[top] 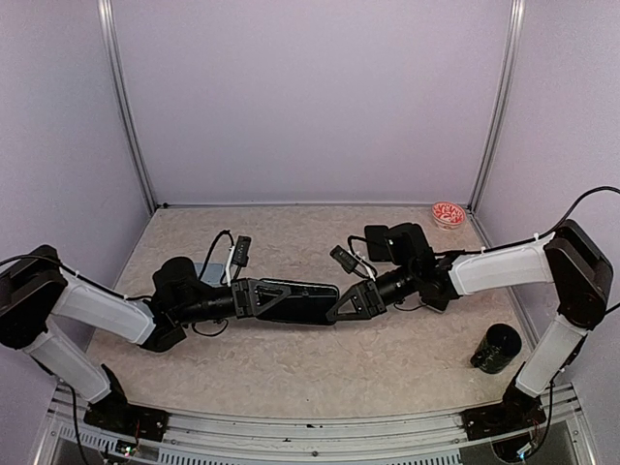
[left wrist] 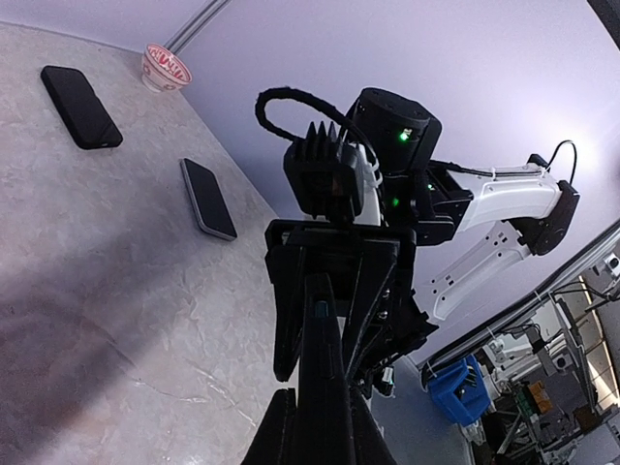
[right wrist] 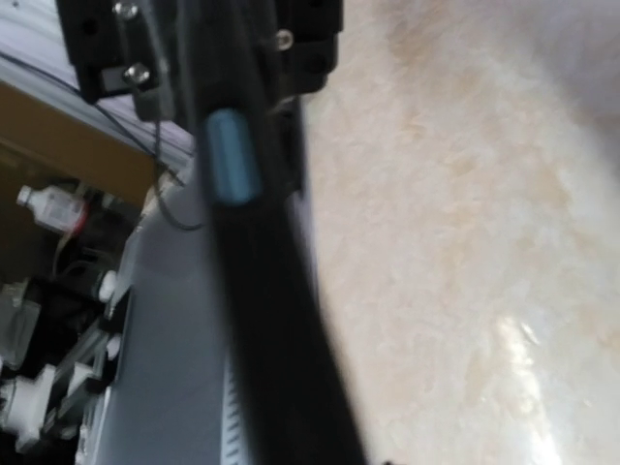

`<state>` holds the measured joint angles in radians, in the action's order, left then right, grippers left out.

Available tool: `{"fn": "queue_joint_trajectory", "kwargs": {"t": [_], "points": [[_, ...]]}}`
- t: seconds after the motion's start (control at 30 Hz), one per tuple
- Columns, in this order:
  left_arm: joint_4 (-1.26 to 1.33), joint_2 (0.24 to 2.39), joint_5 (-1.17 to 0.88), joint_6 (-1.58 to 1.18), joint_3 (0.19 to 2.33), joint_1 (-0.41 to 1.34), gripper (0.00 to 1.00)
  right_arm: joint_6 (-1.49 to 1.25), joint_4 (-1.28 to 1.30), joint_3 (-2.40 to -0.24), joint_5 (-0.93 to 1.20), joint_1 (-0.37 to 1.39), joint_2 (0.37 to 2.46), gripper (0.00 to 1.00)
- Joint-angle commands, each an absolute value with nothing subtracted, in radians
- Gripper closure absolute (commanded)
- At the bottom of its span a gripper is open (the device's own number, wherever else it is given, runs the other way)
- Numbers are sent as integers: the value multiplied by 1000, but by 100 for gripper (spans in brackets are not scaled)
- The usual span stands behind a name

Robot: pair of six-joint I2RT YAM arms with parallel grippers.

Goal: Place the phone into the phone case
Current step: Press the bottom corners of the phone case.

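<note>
Black, stiff and likely slippery, the phone [top: 308, 302] is being clamped by the left gripper [top: 276, 294] over the table's [top: 291, 378] middle; whether the right gripper [top: 341, 308] is gripping its other end cannot be told. Its thin edges are being recommended for holding.

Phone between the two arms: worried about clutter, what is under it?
Only marbled table shows around the phone; the patch directly beneath it is hidden.
</note>
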<state>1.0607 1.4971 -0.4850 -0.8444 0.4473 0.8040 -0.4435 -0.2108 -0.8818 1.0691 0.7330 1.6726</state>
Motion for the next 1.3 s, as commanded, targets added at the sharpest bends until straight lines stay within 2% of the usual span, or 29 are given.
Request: {"fn": "queue_joint_trajectory", "kwargs": {"t": [0.0, 0.27, 0.63, 0.8, 1.0, 1.2, 1.27], "points": [[1067, 1495, -514, -817, 498, 802, 100, -361, -65, -935, 975, 738, 1631, 65], [980, 1518, -590, -781, 548, 804, 100, -296, 33, -972, 965, 733, 1642, 55], [853, 1554, -657, -712, 614, 810, 100, -275, 47, -980, 1000, 731, 1644, 53], [824, 1552, -671, -695, 624, 810, 100, -272, 45, -980, 1028, 732, 1660, 59], [787, 1554, -679, -674, 637, 806, 100, -268, 42, -977, 1044, 732, 1669, 78], [772, 1558, -690, -676, 650, 801, 100, -263, 48, -980, 1034, 733, 1665, 78], [758, 1559, -686, -679, 657, 798, 100, -254, 59, -982, 1016, 733, 1661, 68]]}}
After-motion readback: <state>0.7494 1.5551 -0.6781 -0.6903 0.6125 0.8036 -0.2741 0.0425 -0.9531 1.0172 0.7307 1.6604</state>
